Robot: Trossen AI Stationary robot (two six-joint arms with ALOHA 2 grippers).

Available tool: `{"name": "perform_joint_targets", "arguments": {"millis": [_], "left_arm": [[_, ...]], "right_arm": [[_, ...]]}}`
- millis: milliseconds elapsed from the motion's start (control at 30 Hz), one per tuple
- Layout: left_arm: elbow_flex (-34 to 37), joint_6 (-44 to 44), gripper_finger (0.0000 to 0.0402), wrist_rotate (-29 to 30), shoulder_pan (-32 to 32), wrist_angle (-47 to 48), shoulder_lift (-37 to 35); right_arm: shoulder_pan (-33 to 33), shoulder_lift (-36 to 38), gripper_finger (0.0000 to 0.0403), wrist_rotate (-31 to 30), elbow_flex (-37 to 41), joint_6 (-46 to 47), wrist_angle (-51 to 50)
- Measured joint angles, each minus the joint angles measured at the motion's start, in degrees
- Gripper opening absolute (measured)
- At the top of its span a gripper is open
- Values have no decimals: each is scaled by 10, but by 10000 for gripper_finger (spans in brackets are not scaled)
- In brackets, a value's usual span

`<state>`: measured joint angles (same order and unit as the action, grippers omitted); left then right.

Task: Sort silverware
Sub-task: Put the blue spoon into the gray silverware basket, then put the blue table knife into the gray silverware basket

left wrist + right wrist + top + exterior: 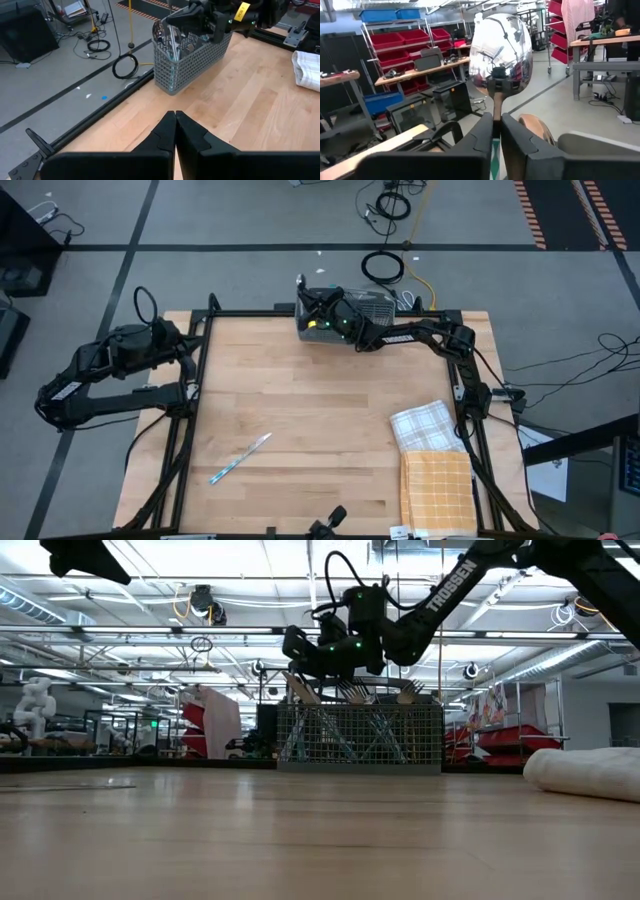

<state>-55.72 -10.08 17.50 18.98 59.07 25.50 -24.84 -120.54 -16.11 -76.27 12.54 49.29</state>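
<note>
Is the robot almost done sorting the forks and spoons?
Not nearly. One knife lies out on the table. The right gripper, over the mesh caddy, is shut on a spoon. More silverware stands in the caddy. The left gripper waits shut, off the table's left edge.

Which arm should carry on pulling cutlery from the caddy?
Right. Its gripper is over the caddy at the table's far edge, pinching a spoon. The left gripper sits shut at the table's left edge, holding nothing.
</note>
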Motion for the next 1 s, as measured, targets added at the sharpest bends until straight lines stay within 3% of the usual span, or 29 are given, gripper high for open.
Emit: {"name": "perform_joint_targets", "arguments": {"millis": [500, 833, 1000], "left_arm": [[0, 4, 11, 0, 0, 2, 0], [0, 0, 11, 0, 0, 3, 0], [0, -1, 11, -36, 0, 7, 0]], "right_arm": [[3, 3, 146, 0, 0, -3, 2], [5, 30, 162, -3, 0, -13, -29], [13, 97, 162, 0, 0, -59, -31]]}}
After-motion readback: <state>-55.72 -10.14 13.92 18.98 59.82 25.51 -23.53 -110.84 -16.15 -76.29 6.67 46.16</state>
